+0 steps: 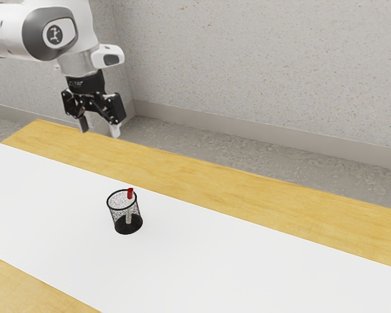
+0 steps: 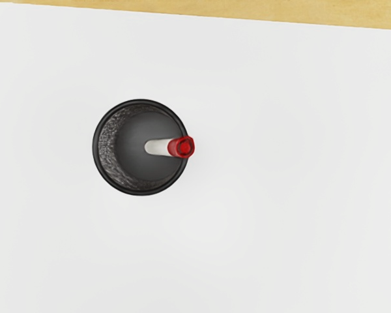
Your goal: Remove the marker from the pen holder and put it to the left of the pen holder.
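The slim marker with white barrel and red cap [image 2: 182, 147], probably light, stiff plastic and slightly slippery, leans inside the round black wire-mesh pen holder [image 2: 107, 149], its cap at the rim. Best pinched by the cap, clear of the mesh. The black two-finger gripper [image 1: 100, 130] hangs well above, fingers apart and empty

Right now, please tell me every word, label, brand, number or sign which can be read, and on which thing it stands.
No word or number can be read.
Arm: a dark sign on white, too small to read.
Gripper, black top: pale marks, too small to read.
Marker and pen holder: no text seen.
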Motion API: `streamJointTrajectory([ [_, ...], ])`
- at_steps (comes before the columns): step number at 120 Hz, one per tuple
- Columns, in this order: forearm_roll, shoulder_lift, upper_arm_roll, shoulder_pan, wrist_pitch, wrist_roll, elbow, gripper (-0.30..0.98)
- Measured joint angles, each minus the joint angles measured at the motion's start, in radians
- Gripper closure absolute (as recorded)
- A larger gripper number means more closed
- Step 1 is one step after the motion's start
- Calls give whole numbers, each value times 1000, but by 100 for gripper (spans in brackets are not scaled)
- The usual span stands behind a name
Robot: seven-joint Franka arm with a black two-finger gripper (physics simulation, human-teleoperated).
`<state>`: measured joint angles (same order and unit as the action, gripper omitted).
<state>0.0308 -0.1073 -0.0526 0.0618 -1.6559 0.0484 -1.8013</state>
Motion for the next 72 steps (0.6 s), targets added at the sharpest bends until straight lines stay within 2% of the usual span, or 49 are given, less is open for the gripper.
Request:
streamJointTrajectory([
  [19,4,7,2,9,-21,6,-39,0],
  [37,9,138,45,22,-60,9,-76,0],
  [57,9,186,44,35,-271,-97,-166,0],
  [72,76,175,20,42,-419,-290,-238,1],
])
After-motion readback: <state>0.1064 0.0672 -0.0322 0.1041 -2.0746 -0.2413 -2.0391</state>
